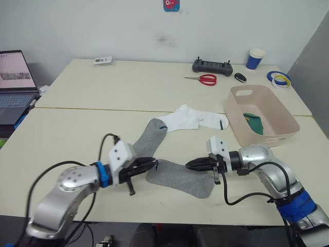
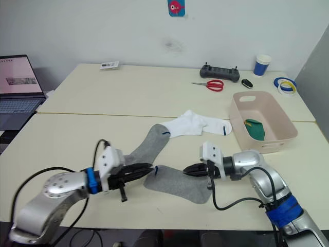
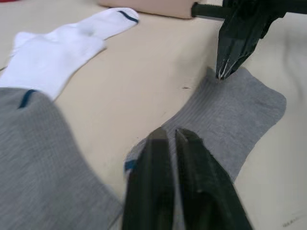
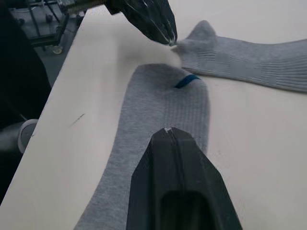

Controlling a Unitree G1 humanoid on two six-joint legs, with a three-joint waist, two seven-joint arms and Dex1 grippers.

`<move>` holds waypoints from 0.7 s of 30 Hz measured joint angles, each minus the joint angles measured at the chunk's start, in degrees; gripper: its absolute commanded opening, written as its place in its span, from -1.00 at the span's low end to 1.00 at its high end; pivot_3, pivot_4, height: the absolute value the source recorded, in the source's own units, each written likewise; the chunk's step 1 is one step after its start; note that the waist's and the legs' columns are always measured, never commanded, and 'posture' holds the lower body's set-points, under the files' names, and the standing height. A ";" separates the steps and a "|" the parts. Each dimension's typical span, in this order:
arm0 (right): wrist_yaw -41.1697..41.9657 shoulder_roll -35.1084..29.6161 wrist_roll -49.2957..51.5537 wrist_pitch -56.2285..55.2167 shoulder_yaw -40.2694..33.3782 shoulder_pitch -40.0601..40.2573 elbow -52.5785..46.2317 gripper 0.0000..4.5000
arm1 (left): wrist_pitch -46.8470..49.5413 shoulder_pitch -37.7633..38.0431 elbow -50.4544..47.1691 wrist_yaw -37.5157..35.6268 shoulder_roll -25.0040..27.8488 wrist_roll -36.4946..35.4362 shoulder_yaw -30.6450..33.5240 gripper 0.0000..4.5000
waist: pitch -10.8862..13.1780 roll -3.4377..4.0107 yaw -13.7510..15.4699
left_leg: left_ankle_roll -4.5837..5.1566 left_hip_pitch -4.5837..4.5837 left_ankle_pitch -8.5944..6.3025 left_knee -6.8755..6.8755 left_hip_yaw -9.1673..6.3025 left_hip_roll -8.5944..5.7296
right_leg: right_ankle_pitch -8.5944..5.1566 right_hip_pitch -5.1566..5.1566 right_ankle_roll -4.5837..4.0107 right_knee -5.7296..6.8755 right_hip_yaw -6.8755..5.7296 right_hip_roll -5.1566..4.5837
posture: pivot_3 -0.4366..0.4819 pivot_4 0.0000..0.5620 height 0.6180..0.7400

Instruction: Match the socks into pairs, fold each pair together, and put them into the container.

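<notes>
From the head views, two grey socks lay on the bench (image 1: 61, 134): one sock (image 1: 146, 136) ran diagonally up toward the white pair, the near sock (image 1: 180, 177) lay flat between the two arms. The left end effector (image 1: 153, 163) sat at that near sock's cuff end and the right end effector (image 1: 189, 165) over its middle, each with fingers drawn narrow. Placed at opposite parts of one sock, they seemed set to pinch it and carry it onto its match. The white socks (image 1: 193, 118) lay stacked just beyond, not yet in the tub (image 1: 277, 136). The tub stood well to the right with something green (image 1: 253, 123) already inside, probably the finished green pair. Scissors (image 1: 203, 79), a black controller (image 1: 212, 66), a blue cup (image 1: 255, 58), tape rolls (image 1: 280, 78) and a laptop (image 1: 15, 85) stood apart at the edges. No writing could be read anywhere.

In the left wrist view, the left fingers (image 3: 158, 187) were nearly closed over the cuff with its blue mark (image 3: 129, 166), holding no cloth that I could make out; the right tip touched the far edge.

In the right wrist view, the right fingers (image 4: 175, 177) were pressed together on the grey fabric, whether pinching it I cannot tell.
</notes>
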 measured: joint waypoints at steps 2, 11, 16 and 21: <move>0.28 0.04 -1.11 -1.17 1.04 0.82 0.74 -1.00 | -1.46 -0.06 2.00 -0.06 -0.62 1.67 -2.20 -0.99 | 0.00 0.00 -0.09 | 0.01 0.01 0.00 -0.02 -0.03 0.06 | -0.01 -0.02 -0.01 0.02 0.00 0.01 | -0.05 -0.47 1.00; 1.53 -2.36 -6.28 -6.56 2.80 2.40 5.61 -1.00 | -4.55 1.49 6.70 0.01 0.83 7.22 -4.27 -0.99 | 0.00 0.02 -0.12 | 0.01 0.12 0.00 0.01 -0.02 0.02 | -0.06 0.04 0.02 0.17 0.00 0.03 | -0.05 -0.47 1.00; 2.54 -3.82 -6.37 -9.20 1.77 3.24 6.53 -1.00 | -3.46 2.66 6.51 0.77 0.24 5.98 -2.93 -0.99 | -0.02 0.02 -0.12 | 0.01 0.18 0.00 0.03 0.01 0.00 | -0.05 0.10 0.02 0.18 0.01 0.02 | -0.05 -0.47 1.00; 3.30 -5.80 -6.20 -10.26 0.30 3.99 6.93 -1.00 | -1.52 4.12 6.04 1.40 -0.06 4.12 -0.95 -0.99 | -0.03 0.02 -0.11 | 0.01 0.21 0.00 0.04 -0.02 0.00 | -0.05 0.13 0.02 0.22 0.01 0.02 | -0.05 -0.47 1.00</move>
